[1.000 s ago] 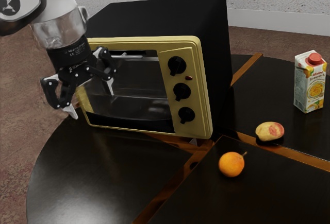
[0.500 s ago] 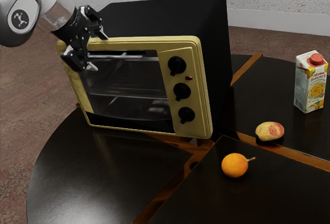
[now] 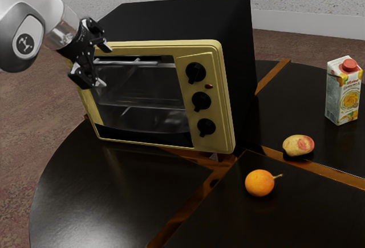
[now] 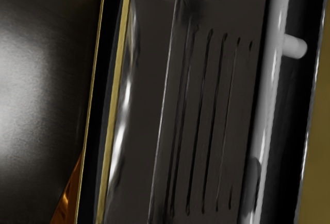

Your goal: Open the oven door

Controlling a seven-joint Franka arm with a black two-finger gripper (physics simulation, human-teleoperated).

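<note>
A toaster oven (image 3: 185, 21), black with a yellow front, is standing on a dark round table (image 3: 102, 194). Its glass door (image 3: 142, 105) is looking shut, lying flush in the front as far as I am seeing, so the opening is still waiting to be done. The handle (image 3: 128, 62), a pale horizontal bar, is running along the door's top edge.

The robot's black gripper (image 3: 103, 65) is hanging at the handle's end, on the exterior view's left, away from the knobs (image 3: 200, 100). Its two fingers are standing wide apart, one higher and one lower, and are not closing on anything. Whether either is touching the bar, I am not able to tell. In the wrist view the bar is running close by the hand, beside the glass.

The approach is seeming nearly complete; the grip, the pull and the swing of the door are all remaining.

As for writing, a juice carton (image 3: 343, 94) with a red cap is carrying small print above a picture of orange fruit; I am not making out the brand with certainty. The arm's round badge (image 3: 25, 44) is showing a dark emblem, with no words I am managing to read.
</note>
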